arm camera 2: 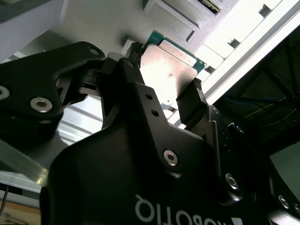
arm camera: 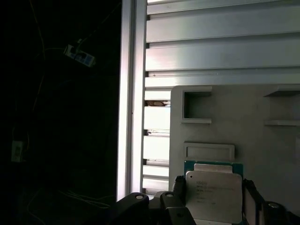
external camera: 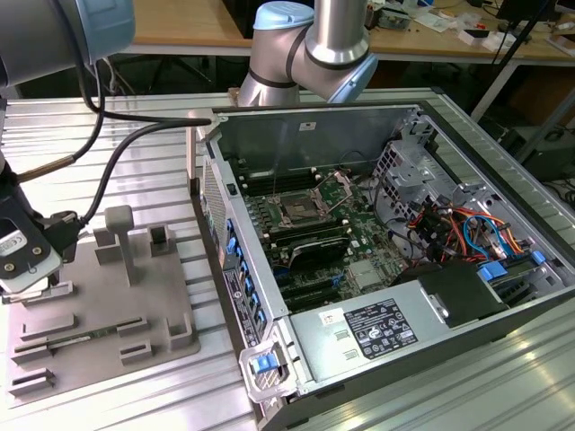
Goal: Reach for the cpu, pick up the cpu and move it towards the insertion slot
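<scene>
From my station, both wrist views show the gripper clamped on the cpu; its black fingers press against two opposite edges of the chip, whose pale metal top faces the cameras with a green rim showing along one side; the chip sits over the gray fixture plate, just beside a shallow rectangular recess, and hangs clear of the plate; in the exterior view the arm's wrist hangs over the plate's edge at the exterior view's left, with black cables trailing from it across the ribbed aluminium tabletop; the insertion slot lies well apart from the chip, on the green motherboard inside the open computer case toward the exterior view's right, its silver frame around a dark centre, between rows of long black memory slots.
</scene>
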Tool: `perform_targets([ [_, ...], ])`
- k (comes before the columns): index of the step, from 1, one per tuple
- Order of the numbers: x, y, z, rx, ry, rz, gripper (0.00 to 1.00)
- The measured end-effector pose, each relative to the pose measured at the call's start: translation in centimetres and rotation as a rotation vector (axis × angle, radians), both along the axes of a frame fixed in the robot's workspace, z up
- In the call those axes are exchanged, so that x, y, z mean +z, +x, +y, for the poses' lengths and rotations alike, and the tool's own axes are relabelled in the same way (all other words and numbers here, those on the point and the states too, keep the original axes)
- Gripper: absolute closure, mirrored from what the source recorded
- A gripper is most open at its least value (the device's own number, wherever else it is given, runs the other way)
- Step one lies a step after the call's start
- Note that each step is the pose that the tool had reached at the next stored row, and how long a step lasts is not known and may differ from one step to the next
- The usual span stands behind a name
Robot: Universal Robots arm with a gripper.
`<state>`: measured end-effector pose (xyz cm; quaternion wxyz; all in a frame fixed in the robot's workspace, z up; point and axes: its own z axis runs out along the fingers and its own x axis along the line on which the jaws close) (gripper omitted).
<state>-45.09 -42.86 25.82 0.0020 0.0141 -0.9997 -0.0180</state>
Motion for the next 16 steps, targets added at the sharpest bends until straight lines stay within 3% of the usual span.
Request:
perform_targets([
  [16,0.58,0.0,0.0,0.0,0.0036,0.0001,0.45],
])
